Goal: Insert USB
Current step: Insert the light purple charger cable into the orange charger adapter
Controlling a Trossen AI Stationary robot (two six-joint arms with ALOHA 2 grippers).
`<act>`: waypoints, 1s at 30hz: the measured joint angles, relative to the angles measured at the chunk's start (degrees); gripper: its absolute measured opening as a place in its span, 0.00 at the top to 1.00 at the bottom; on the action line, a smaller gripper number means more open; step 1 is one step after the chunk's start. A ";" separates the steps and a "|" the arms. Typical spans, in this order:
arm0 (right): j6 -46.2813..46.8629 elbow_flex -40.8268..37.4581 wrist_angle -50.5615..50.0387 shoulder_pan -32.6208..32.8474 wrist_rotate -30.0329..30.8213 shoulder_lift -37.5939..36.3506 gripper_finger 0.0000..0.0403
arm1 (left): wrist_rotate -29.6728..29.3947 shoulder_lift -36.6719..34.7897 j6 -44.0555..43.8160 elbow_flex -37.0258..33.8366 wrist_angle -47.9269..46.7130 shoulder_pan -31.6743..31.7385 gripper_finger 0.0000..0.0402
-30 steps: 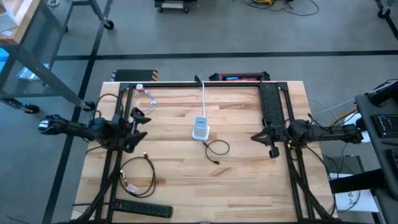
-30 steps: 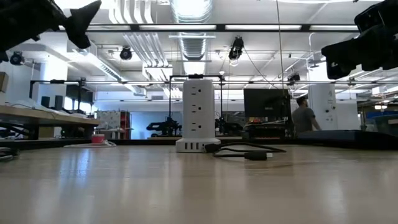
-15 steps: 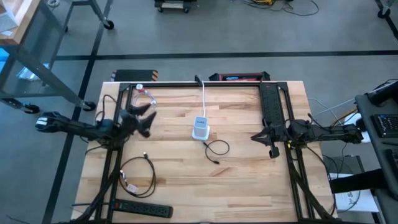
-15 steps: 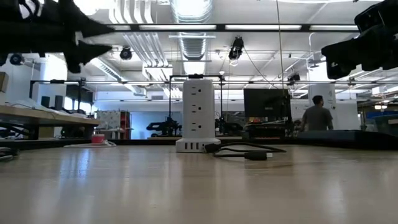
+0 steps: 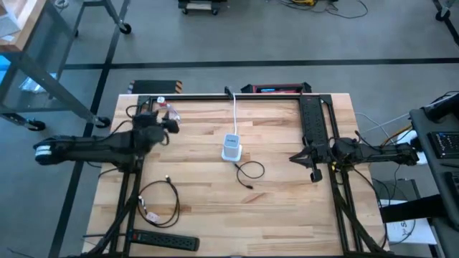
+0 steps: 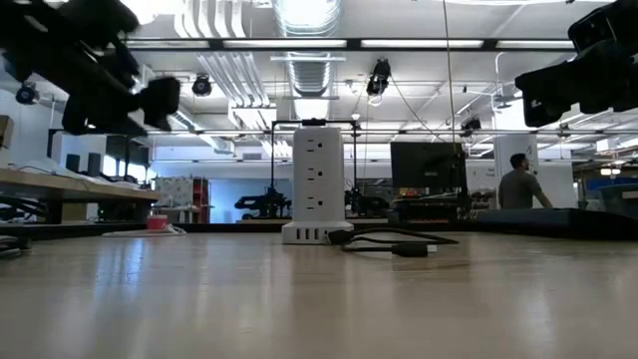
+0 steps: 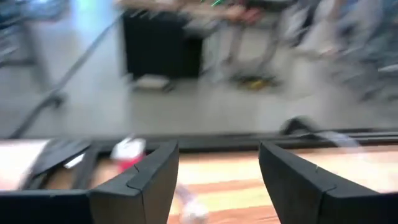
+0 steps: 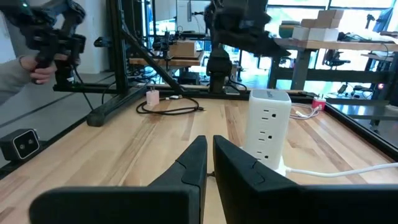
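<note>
Left gripper (image 5: 171,123) has swung toward the tabletop's far-left corner, fingers apart and empty, probably scouting. Right gripper (image 5: 295,158) waits with fingers together. USB cable (image 5: 247,172) lies unplugged beside the white power tower (image 5: 231,147).

The wooden table (image 5: 287,208) has a black frame along its far edge and both sides. Near the middle stands a white power tower (image 5: 231,147), its white cord (image 5: 235,115) running to the far edge. Just beside it lies a black USB cable (image 5: 250,172). At the near left lie another coiled cable (image 5: 159,201) and a black power strip (image 5: 163,240).
</note>
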 joint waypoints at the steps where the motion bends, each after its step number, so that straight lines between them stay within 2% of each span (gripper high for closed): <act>1: 0.00 0.00 0.01 0.00 -0.01 -0.01 0.95 | 1.59 1.18 -0.96 0.61 -1.36 2.87 0.49; 4: 0.00 0.00 0.00 0.02 -0.01 0.00 0.95 | 8.05 4.86 3.15 2.60 0.22 11.83 0.48; 9: 0.00 0.00 0.01 0.00 0.00 0.00 0.95 | 23.97 12.03 9.41 6.43 2.42 27.03 0.43; 12: 0.00 0.00 -0.02 0.01 -0.01 0.00 0.95 | 28.37 16.55 12.62 9.44 2.17 34.13 0.39; 18: 0.00 0.00 0.00 0.02 0.08 -0.02 0.95 | 28.93 23.88 7.01 17.14 -9.91 34.06 0.30; 23: 0.00 0.00 0.02 0.02 0.08 0.00 0.95 | 36.30 30.47 8.15 21.98 -9.05 33.47 0.26; 27: 0.00 0.00 0.11 0.02 0.08 -0.02 0.95 | 36.67 37.83 10.72 28.60 -11.40 35.13 0.26; 30: 0.00 0.00 -0.35 0.02 0.12 0.00 0.95 | 37.27 44.05 12.55 35.87 -17.93 38.08 0.27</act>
